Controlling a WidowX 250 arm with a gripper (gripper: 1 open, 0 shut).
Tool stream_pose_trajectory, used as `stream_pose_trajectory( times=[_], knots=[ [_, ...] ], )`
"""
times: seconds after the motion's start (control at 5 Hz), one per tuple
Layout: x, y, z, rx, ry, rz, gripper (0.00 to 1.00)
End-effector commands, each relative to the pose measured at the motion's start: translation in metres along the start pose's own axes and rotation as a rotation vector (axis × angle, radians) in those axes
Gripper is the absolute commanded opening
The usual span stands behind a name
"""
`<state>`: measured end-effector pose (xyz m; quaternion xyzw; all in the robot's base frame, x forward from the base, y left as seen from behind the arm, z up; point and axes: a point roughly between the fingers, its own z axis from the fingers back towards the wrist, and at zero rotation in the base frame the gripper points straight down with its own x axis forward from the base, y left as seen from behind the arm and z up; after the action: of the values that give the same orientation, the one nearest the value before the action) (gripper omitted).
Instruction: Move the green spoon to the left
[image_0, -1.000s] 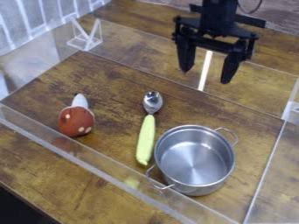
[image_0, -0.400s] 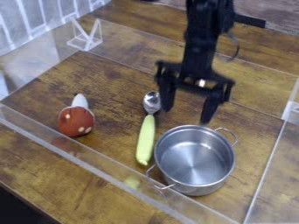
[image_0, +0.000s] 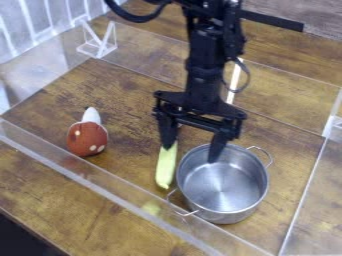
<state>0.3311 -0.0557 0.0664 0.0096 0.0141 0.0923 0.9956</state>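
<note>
The green spoon (image_0: 164, 170) lies on the wooden table just left of the steel pot, its yellow-green handle running toward the front. Its silver bowl is hidden behind my gripper. My gripper (image_0: 194, 146) points down with its jaws wide open and nothing between them. The left finger (image_0: 166, 132) hangs over the upper end of the spoon's handle. The right finger (image_0: 221, 142) hangs over the pot's back rim. Whether either finger touches anything I cannot tell.
A shiny steel pot (image_0: 225, 183) stands right beside the spoon at the front right. A red-brown toy with a white stem (image_0: 88, 137) lies to the left. Clear plastic walls (image_0: 80, 165) fence the table. A clear stand (image_0: 98, 40) sits at the back left.
My gripper has come from the back right toward the front and left and has sunk down over the spoon's bowl end, staying open. Spoon, pot and toy have not moved.
</note>
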Motion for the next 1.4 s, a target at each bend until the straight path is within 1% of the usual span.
stream_pose_trajectory(
  times=[0.0,0.2,0.4,0.6,0.8,1.0,1.2],
  knots=[
    [0.006,0.019,0.027,-0.039,-0.083,0.06,1.0],
    [0.009,0.029,0.024,-0.042,-0.083,0.109,1.0],
    [0.006,0.033,0.008,-0.042,-0.081,0.091,1.0],
    [0.005,0.036,-0.008,-0.052,-0.08,0.075,1.0],
    [0.01,0.053,-0.018,-0.064,-0.081,0.134,1.0],
    [0.013,0.065,-0.026,-0.081,-0.086,0.157,1.0],
    [0.014,0.068,-0.034,-0.09,-0.087,0.114,1.0]
  ],
)
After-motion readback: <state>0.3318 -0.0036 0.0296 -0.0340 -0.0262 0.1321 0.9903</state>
